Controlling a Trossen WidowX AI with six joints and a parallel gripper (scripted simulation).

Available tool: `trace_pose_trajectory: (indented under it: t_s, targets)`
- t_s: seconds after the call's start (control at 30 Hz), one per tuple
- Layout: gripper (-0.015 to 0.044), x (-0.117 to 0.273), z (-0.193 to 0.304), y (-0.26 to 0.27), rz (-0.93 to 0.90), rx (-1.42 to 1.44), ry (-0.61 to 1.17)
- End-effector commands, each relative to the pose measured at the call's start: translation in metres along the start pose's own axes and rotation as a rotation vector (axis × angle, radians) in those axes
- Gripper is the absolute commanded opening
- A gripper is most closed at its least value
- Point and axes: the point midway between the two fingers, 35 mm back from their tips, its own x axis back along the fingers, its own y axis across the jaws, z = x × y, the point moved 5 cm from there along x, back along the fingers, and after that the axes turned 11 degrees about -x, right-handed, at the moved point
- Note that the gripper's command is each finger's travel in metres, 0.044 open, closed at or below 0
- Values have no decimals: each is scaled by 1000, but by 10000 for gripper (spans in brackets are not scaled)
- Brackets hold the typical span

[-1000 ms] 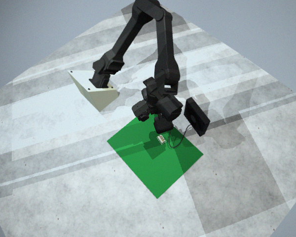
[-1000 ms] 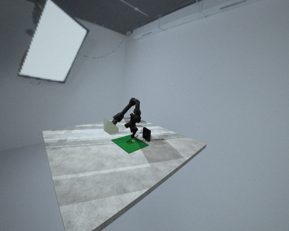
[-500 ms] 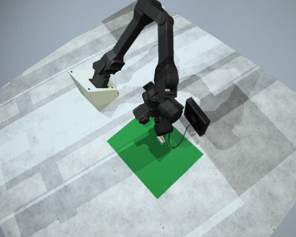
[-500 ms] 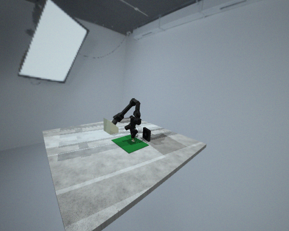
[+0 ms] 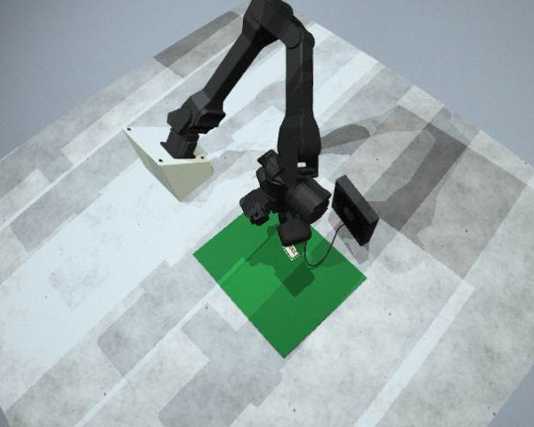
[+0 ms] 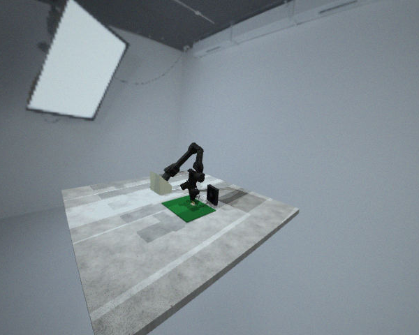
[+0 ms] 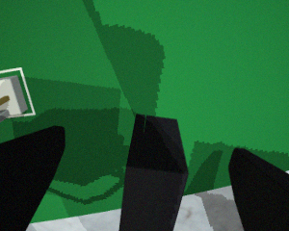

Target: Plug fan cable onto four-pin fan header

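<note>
The dark plug (image 7: 155, 144) stands between the fingers in the wrist view, with a gap on each side; the top and exterior views hide it behind the gripper. My gripper (image 7: 148, 148) (image 5: 294, 234) (image 6: 193, 199) is open around the plug, pointing down over the board. The green board (image 5: 276, 321) (image 6: 188, 217) (image 7: 241, 72) lies flat. The white four-pin header (image 5: 289, 251) (image 6: 193, 204) (image 7: 14, 96) is on it, left of the plug in the wrist view, partly cut off there. The black cable (image 5: 313, 265) loops from near the gripper to the fan (image 5: 353, 211) (image 6: 212, 195).
The fan stands upright beside the board's right edge in the top view. The arm's cream wedge-shaped base (image 5: 182, 176) (image 6: 160, 185) stands behind the board to the left. Arm shadows fall over the board and the table (image 5: 396, 344) (image 6: 130, 273).
</note>
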Motion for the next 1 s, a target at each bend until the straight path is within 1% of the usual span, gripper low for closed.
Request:
trace_pose_trajectory:
  t_s: [0.0, 0.3, 0.4, 0.47, 0.57, 0.63, 0.8, 0.97]
  targets:
    - [256, 0, 0, 0, 0, 1, 0]
    - [20, 0, 0, 0, 0, 1, 0]
    - [0, 0, 0, 0, 0, 1, 0]
    - [0, 3, 0, 0, 0, 0, 0]
    - [0, 39, 0, 2, 2, -8, -2]
    - [0, 50, 0, 1, 4, -10, -1]
    - [0, 50, -1, 2, 4, 13, -1]
    - [0, 50, 0, 9, 4, 180, -1]
